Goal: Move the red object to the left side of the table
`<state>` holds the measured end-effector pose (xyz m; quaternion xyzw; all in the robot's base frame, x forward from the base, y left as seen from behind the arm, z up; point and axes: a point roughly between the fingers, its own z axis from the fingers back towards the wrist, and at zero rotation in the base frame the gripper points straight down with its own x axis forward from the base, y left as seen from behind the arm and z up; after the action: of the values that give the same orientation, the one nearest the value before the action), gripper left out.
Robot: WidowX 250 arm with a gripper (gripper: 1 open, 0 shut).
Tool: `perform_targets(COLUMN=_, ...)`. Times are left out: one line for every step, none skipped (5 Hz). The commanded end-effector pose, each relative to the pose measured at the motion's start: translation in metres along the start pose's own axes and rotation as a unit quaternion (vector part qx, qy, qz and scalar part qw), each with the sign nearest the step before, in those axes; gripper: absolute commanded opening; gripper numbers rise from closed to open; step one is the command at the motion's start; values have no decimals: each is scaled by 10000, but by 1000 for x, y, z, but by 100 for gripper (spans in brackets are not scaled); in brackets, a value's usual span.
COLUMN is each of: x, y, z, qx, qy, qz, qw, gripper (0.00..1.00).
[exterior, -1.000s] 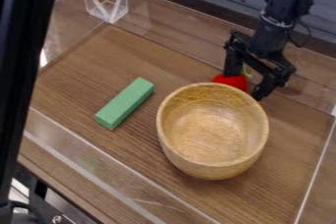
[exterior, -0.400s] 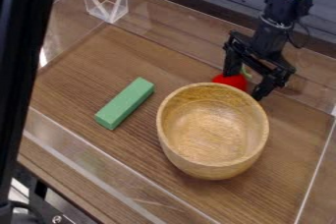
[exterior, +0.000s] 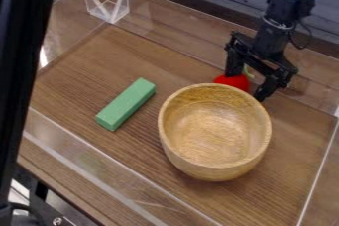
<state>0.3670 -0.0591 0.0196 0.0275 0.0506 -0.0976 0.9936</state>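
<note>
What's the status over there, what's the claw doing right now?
Gripper open, pointing down over red object, not gripping. Red object on table, right side. Wooden bowl near the center and green block toward the left.

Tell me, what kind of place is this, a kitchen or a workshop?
Most likely a robot test bench, not a kitchen. A black robot arm's gripper hangs open over a small red toy, and the wooden table is fenced by clear plastic walls, with only a bowl and green block.
</note>
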Motion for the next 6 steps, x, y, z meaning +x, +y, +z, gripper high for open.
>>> perform_targets(x=2, y=-2, z=8, qx=-28, qy=-203, qz=-16, qw=9998, gripper=0)
perform_targets(x=-3, y=3, z=29, qx=-35, qy=-453, qz=108, qw=9989, gripper=0)
perform_targets(x=-13, y=20, z=55, qx=-10, qy=-722, qz=408, qw=9966, gripper=0)
perform_targets(x=-22, y=40, z=76, qx=27, qy=-916, qz=717, qw=9932, gripper=0)
perform_targets(x=-31, y=69, z=95, qx=74, qy=-1063, qz=1140, qw=9878, gripper=0)
perform_targets(x=-42, y=103, z=104, qx=102, qy=-1123, qz=1547, qw=9815, gripper=0)
